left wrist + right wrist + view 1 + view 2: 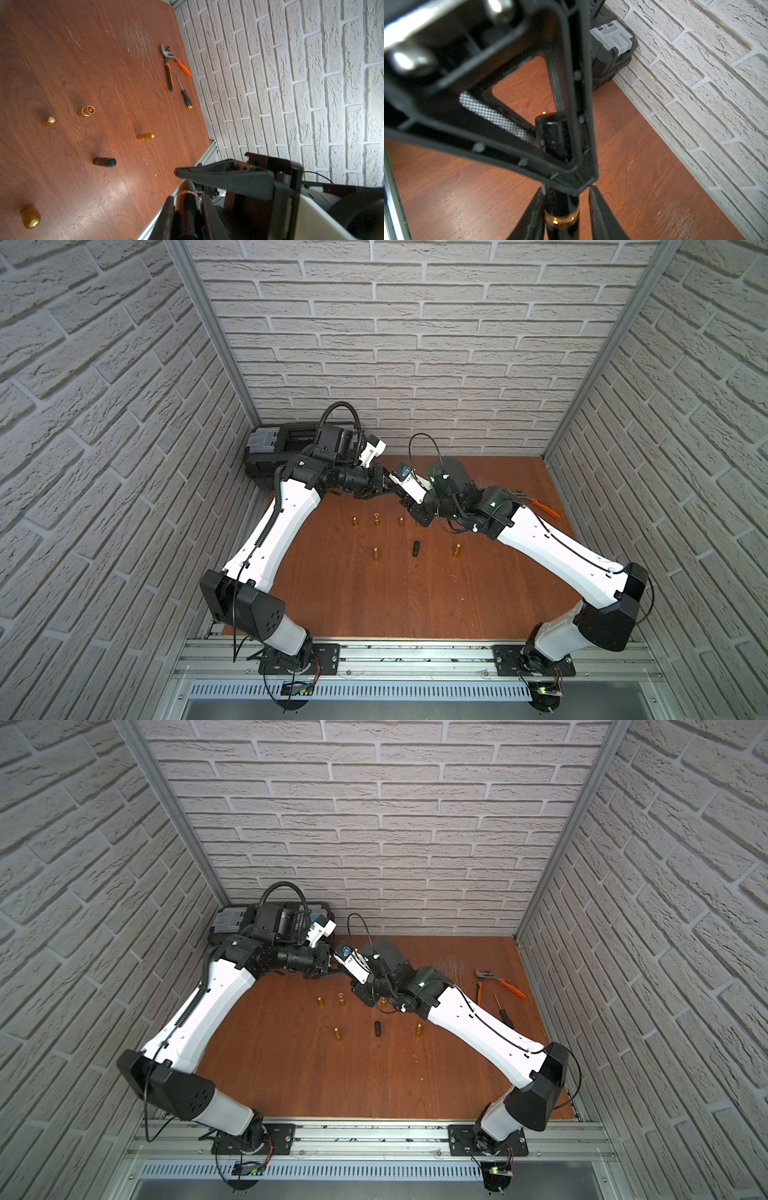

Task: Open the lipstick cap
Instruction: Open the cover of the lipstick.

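A black lipstick (187, 204) with a gold band hangs in the air over the back middle of the table, between my two grippers, which meet tip to tip. My left gripper (187, 199) is shut on its black body. Seen from the right wrist, my right gripper (565, 193) straddles the other end of the lipstick (561, 218). One finger touches it and a gap shows beside the other finger. In both top views the left gripper (380, 485) and right gripper (399, 493) hide the lipstick.
Several gold lipsticks (375, 554) and one black tube (416, 548) stand on the wooden table (415, 605) below. One gold tube (87, 111) stands uncapped. Orange-handled pliers (498, 979) and a screwdriver (503, 1011) lie at the back right. A black toolbox (266, 448) fills the back left corner.
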Motion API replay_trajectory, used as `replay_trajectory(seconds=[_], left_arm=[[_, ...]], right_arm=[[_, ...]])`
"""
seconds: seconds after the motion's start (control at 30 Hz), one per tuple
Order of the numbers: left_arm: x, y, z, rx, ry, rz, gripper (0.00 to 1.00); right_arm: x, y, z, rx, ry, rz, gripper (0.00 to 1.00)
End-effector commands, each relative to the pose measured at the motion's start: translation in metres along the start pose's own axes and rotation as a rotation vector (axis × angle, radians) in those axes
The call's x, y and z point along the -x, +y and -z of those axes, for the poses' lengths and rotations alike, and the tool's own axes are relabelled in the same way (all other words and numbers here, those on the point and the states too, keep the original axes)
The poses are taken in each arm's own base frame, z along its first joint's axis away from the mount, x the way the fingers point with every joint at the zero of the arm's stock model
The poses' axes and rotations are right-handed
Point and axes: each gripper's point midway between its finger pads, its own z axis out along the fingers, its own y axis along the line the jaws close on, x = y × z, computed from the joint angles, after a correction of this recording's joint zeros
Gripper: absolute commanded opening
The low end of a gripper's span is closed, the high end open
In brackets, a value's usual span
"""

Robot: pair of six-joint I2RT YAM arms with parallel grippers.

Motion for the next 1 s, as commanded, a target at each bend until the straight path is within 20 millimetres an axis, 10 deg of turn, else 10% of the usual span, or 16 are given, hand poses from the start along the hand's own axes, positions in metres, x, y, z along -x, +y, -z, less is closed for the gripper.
replay_trajectory(seconds=[0.0, 0.33, 0.97], left_arm=[[0.004, -0.016, 0.012, -0.035, -0.026, -0.039, 0.11], [0.01, -0.015, 0.015, -0.037, -0.037, -0.035, 0.11], [0.027, 0.014, 0.013, 0.018, -0.06, 0.046, 0.1]], right_arm=[[0.004, -0.001, 0.0, -0.014, -0.018, 0.001, 0.31], [-0.004, -0.007, 0.006, -0.051, 0.006, 0.018, 0.11], [-0.029, -0.037, 0.044, -0.221, 0.011, 0.02, 0.07]])
